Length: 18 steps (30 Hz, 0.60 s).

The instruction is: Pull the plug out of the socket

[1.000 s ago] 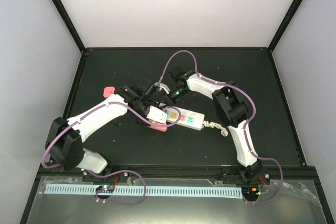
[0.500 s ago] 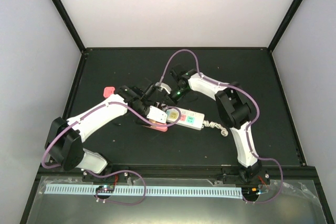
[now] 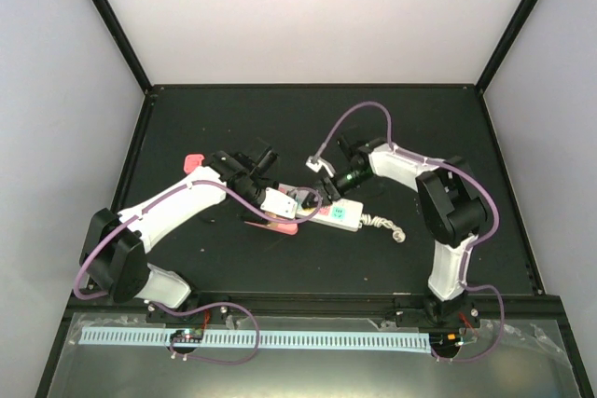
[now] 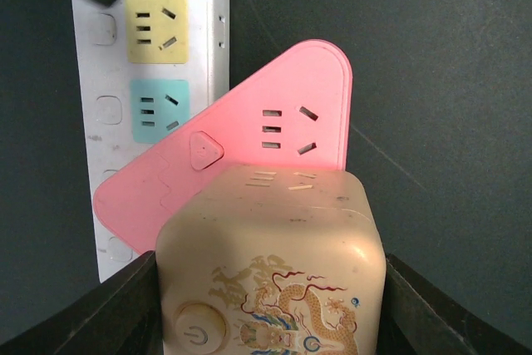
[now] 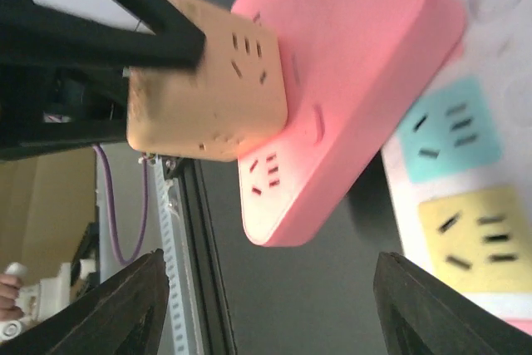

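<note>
The socket (image 3: 338, 213), a long white strip with yellow and teal outlet faces (image 4: 158, 81), lies at mid-table. A pink triangular adapter (image 4: 274, 130) sits tilted over its end, and whether its pins are still in the strip is hidden. On the adapter stands the plug (image 4: 270, 263), a cream cube with a dragon print. My left gripper (image 4: 270, 309) is shut on the cube's two sides. My right gripper (image 5: 266, 305) hangs open beside the adapter (image 5: 349, 81) and cube (image 5: 208, 81), with bare table between its fingers (image 5: 125, 305).
The strip's short coiled white cord (image 3: 384, 224) trails to the right. A small pink object (image 3: 194, 162) shows by the left arm's forearm. Black frame rails border the dark table (image 3: 280, 118), and a white perforated rail (image 3: 280, 337) runs along the near edge.
My right gripper has opened and drawn back to the right, away from the strip's left end. The left gripper has stayed shut on the cube.
</note>
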Tool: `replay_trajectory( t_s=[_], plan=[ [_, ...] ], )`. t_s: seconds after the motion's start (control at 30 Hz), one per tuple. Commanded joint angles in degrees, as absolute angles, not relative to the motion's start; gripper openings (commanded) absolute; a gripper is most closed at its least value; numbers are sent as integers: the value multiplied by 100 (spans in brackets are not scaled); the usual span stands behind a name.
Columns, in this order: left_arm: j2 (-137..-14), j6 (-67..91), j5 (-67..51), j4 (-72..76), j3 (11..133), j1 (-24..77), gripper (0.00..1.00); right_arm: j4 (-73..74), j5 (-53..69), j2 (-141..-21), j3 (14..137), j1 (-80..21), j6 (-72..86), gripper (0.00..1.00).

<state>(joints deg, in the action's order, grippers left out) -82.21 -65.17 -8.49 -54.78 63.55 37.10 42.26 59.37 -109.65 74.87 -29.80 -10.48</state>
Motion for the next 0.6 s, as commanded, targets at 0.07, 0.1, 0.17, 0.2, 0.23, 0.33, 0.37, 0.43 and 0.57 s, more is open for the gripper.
replay_trajectory(
  t_s=[0.07,0.1,0.17,0.2,0.23,0.33,0.37,0.43,0.57],
  plan=[
    [-8183,-6519,-996,-5422,6539,3683,23,2465,6409,-10529,6136,-3039,271,72],
    [-8175,-6521,-996,-5415,6524,3680,23,2364,6403,-10522,6045,-3043,340,73],
    [-8189,-6500,-981,-5406,6522,3678,23,2292,6477,-10538,5949,-3055,435,74],
    [-8195,-6496,-980,-5405,6521,3678,23,2215,6502,-10534,5899,-3059,495,76],
    [-8200,-6482,-984,-5398,6528,3680,23,2157,6514,-10518,5838,-3062,564,78],
    [-8207,-6469,-993,-5376,6530,3675,23,2340,6353,-10458,5816,-3145,335,81],
    [-8209,-6467,-993,-5371,6535,3676,23,2463,6288,-10428,5818,-3173,236,83],
    [-8217,-6456,-976,-5362,6546,3679,23,2728,6210,-10353,5781,-3207,87,89],
    [-8224,-6438,-969,-5341,6541,3682,23,3428,6235,-10333,5852,-3209,-380,95]
  ],
)
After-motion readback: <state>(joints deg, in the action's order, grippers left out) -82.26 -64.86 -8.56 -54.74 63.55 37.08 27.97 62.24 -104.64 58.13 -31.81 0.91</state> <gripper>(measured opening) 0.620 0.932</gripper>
